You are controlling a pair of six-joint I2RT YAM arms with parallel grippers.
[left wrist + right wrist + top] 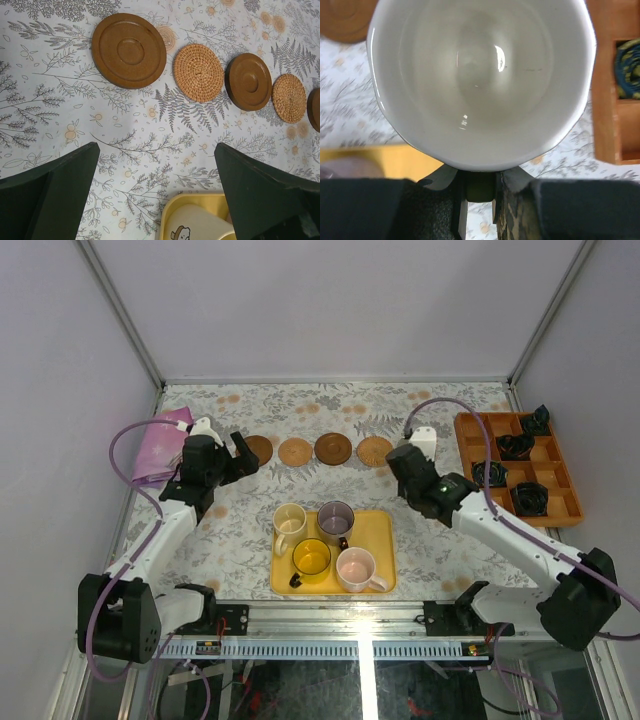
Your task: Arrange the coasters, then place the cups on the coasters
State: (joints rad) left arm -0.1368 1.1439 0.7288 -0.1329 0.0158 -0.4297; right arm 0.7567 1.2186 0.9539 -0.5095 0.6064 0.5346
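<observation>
Coasters [129, 50] lie in a row — done. My right claw [480, 186] pinches the pale cup [480, 75]; four cups [336, 517] sit on the tray [378, 525], unplaced; left claw [157, 167] spread.

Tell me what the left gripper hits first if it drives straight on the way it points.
Probably the bare tablecloth: the open left gripper tilts down at it. The dark brown coaster lies just beyond, so a shallower path might reach it; depth is unclear.

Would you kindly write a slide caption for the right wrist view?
Right gripper holding a pale cup, seen from above; brown coaster and orange tray at the edges.
</observation>
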